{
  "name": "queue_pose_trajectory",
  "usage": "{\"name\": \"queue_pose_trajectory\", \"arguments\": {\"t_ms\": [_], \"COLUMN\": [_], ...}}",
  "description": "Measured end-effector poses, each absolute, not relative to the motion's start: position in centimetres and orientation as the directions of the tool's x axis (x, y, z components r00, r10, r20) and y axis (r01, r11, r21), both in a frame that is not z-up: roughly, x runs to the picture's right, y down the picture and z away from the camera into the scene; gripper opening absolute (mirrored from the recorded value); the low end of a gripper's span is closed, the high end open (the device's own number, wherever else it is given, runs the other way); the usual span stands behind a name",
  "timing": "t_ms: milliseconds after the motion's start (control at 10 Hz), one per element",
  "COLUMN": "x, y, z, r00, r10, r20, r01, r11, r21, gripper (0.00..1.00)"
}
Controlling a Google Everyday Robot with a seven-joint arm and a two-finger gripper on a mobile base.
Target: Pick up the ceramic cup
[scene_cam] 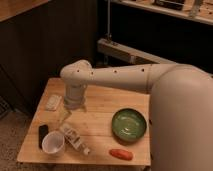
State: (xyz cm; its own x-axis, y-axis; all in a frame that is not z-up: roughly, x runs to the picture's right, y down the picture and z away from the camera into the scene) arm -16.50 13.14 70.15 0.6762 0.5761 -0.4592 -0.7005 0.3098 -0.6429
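The ceramic cup (53,142) is small, white and upright, standing near the front left corner of the wooden table (102,107). My gripper (64,116) hangs below the white wrist over the left part of the table. It is a short way behind the cup and slightly to its right, well apart from it. Its fingers stand open with nothing between them.
A wide green bowl (129,124) sits at the right. A bottle lies just right of the cup, and a black object (43,135) to its left. A white packet (52,102) is at the left edge and a red-orange item (121,154) by the front edge.
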Motion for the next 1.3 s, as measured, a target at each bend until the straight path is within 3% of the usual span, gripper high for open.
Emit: {"name": "queue_pose_trajectory", "arguments": {"t_ms": [1300], "x": [-16.7], "y": [14.3], "z": [69.4], "r00": [0.684], "r10": [0.569], "r20": [-0.457], "r01": [-0.693], "r11": [0.309], "r21": [-0.652], "gripper": [0.8]}}
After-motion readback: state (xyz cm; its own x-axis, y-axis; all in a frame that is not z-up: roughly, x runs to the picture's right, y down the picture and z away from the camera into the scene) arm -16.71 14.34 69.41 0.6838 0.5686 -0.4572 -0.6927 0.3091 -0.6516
